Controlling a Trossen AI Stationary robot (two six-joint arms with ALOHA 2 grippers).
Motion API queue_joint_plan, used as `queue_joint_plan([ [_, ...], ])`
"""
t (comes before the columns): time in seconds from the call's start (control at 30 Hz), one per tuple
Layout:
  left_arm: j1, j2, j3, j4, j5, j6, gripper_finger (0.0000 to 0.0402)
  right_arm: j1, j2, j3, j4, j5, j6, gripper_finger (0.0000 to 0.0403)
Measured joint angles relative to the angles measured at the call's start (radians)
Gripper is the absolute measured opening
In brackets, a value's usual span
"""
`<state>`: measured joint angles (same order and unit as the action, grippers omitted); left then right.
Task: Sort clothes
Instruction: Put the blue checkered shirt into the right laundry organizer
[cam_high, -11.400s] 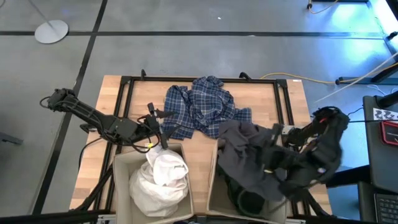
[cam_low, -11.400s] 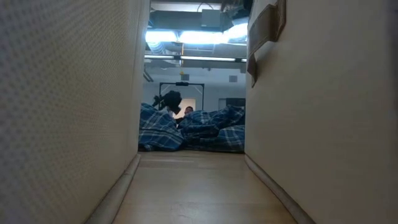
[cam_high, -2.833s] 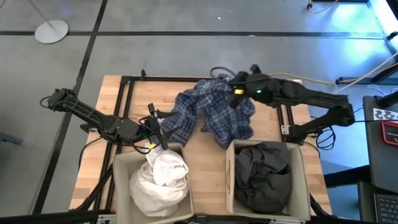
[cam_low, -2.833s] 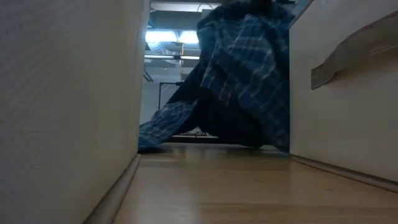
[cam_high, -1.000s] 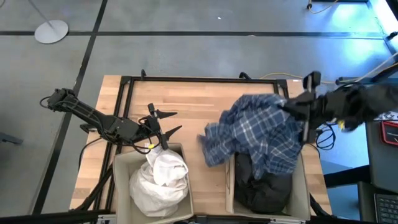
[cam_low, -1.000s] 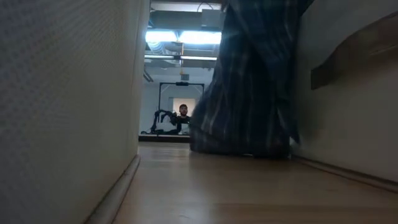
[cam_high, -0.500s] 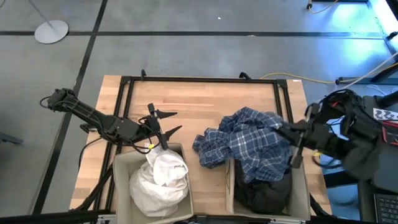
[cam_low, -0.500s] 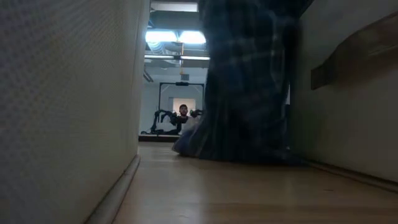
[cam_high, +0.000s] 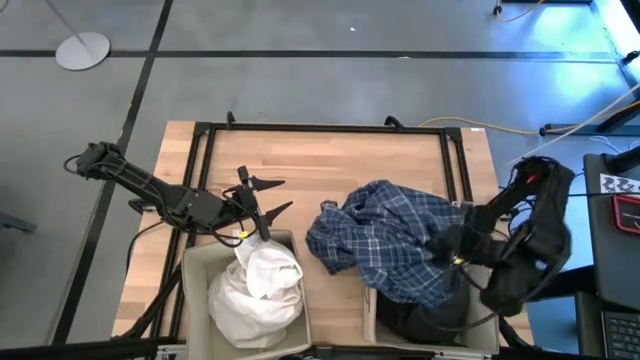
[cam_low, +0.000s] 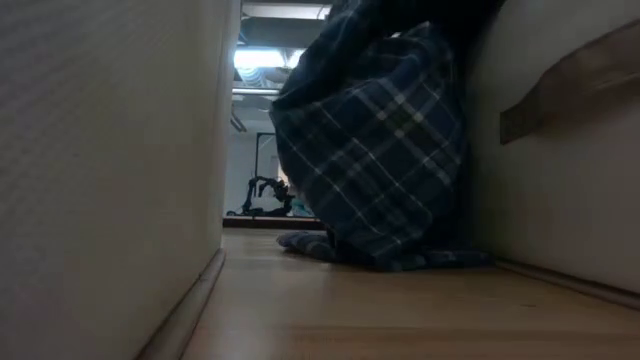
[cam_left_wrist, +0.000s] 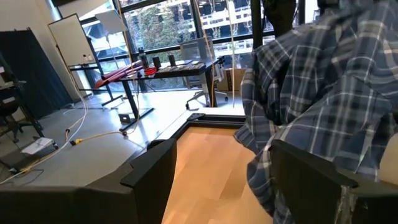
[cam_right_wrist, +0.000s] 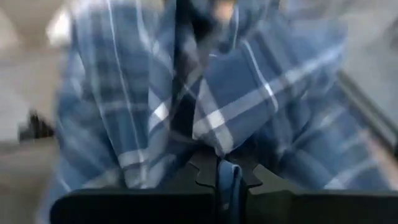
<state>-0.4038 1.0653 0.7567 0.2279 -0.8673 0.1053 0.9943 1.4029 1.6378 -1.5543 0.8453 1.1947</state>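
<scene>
Along the near edge of the tabletop (cam_high: 330, 165): two beige square fabric boxes. Left box (cam_high: 195, 290) holds one white garment (cam_high: 262, 285), soft and bunched into a rounded heap. Right box (cam_high: 484, 325) holds one dark grey garment (cam_high: 425, 312), crumpled. One blue-and-white plaid shirt (cam_high: 385, 245), woven check, limp and rumpled, drapes over the right box's rim and spills onto bare wood planks between the boxes. Right gripper (cam_right_wrist: 219, 177): fingers closed, pinching a fold of the plaid shirt over the right box. Left gripper (cam_high: 272, 198): fingers spread apart, holding nothing, just behind the left box. No readable labels.
</scene>
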Motion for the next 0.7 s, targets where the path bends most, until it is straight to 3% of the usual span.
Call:
queue_joint_plan([
  [0.2,0.0,0.0,0.0,0.001,0.0,-0.008,0.0251,0.001,-0.001,-0.232,0.016,-0.245,0.215,0.0005],
  [0.37,0.0,0.0,0.0,0.001,0.0,-0.015,0.0251,0.0,-0.001,-0.444,0.132,-0.44,0.243,0.0005],
  [0.53,0.0,0.0,0.0,0.001,0.0,-0.014,0.0251,-0.022,-0.002,-0.653,0.324,-0.539,0.207,0.0005],
  [0.7,0.016,0.0,0.0,0.0,0.0,-0.012,0.0251,-0.02,-0.003,-0.807,0.485,-0.544,0.157,0.0005],
])
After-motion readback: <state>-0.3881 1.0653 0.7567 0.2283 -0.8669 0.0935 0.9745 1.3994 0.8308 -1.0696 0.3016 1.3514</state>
